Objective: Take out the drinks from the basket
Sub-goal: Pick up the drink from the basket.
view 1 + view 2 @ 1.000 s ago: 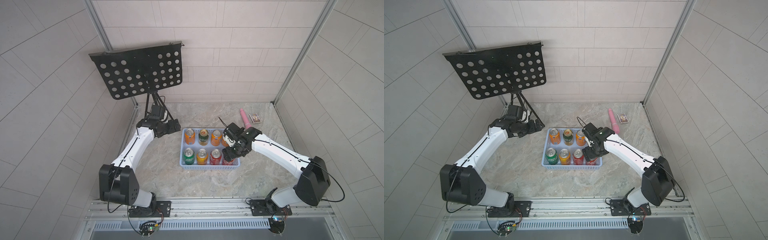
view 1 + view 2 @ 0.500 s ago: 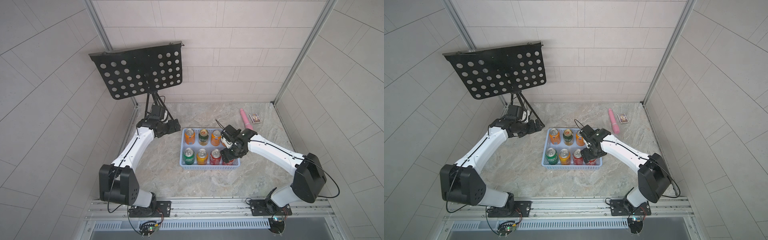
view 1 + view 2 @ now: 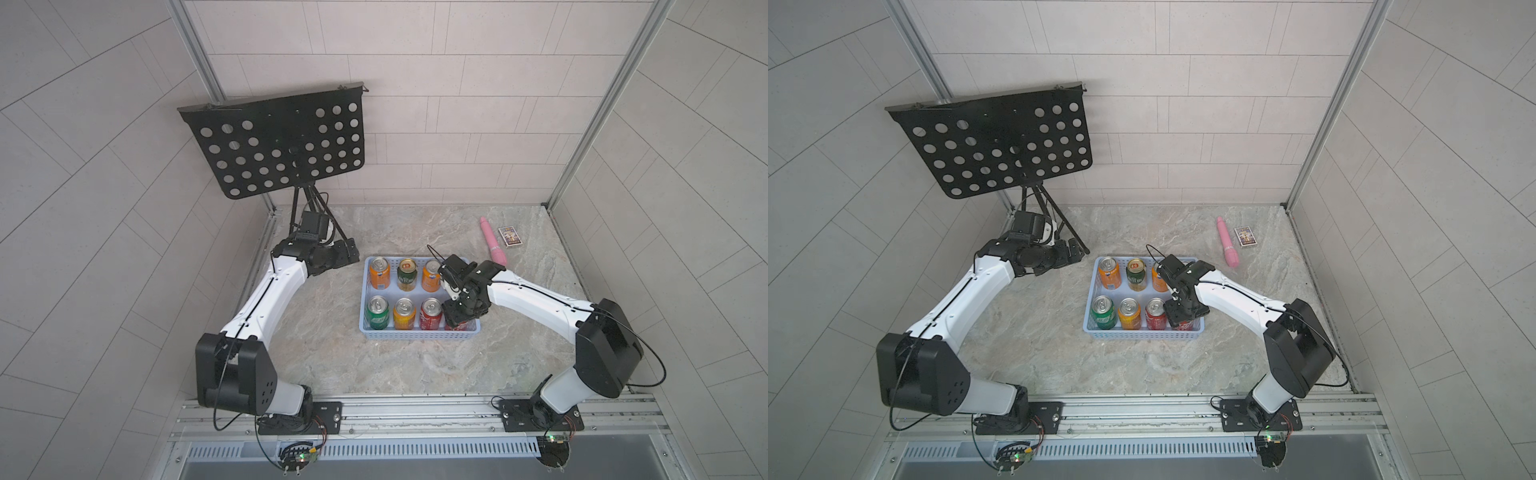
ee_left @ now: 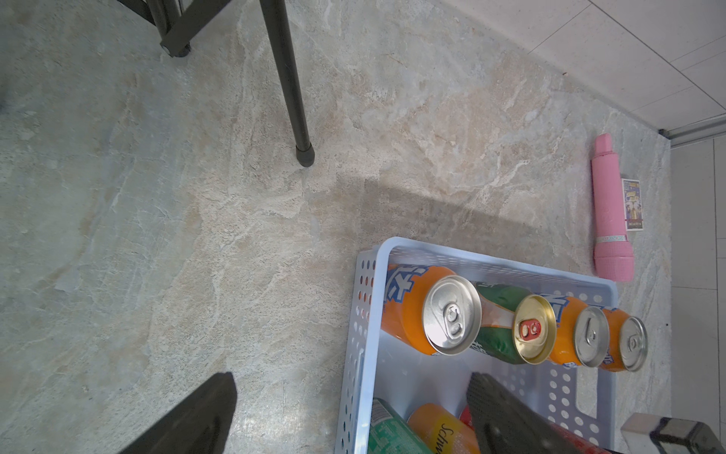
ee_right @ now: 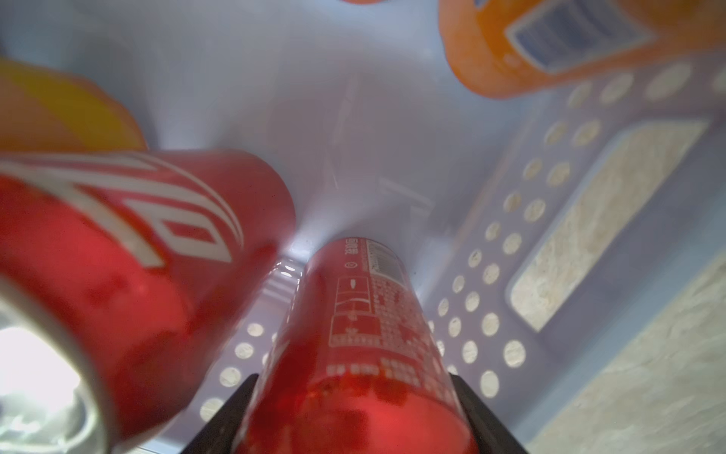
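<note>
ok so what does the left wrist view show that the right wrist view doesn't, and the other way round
Only the left wrist view shows the pink tube, the small card box beside it, a black stand leg and the dark green can with its gold top.

Only the right wrist view shows the grip: the right hand shut on a red can that stands inside the basket.

Both views show the light-blue basket with its perforated walls and the marble table under it.
</note>
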Controlling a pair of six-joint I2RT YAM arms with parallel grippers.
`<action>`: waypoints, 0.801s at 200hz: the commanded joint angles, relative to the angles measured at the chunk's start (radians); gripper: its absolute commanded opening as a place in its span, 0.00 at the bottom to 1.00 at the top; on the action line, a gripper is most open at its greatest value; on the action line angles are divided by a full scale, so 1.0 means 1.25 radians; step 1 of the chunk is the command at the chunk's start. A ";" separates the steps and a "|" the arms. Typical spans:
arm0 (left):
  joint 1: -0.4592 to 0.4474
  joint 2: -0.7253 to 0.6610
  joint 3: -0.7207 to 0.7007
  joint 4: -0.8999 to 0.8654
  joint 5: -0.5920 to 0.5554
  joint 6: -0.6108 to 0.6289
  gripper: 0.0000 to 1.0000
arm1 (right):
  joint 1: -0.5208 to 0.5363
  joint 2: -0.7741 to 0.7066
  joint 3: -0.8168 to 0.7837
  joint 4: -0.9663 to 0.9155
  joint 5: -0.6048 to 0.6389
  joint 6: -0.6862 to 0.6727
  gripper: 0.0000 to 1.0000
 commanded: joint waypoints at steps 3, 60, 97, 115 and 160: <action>0.001 -0.015 -0.004 -0.003 -0.007 0.013 1.00 | 0.004 -0.030 0.006 -0.024 0.033 0.005 0.51; 0.001 -0.016 -0.005 -0.004 -0.007 0.013 1.00 | 0.004 -0.059 0.100 -0.118 0.060 0.002 0.31; 0.001 -0.018 -0.006 -0.005 -0.008 0.013 1.00 | 0.001 -0.091 0.182 -0.179 0.079 -0.003 0.32; 0.002 -0.018 -0.006 -0.005 -0.008 0.014 1.00 | -0.012 -0.103 0.210 -0.204 0.102 -0.007 0.32; 0.001 -0.020 -0.004 -0.010 -0.010 0.018 1.00 | -0.079 -0.147 0.251 -0.252 0.140 -0.032 0.33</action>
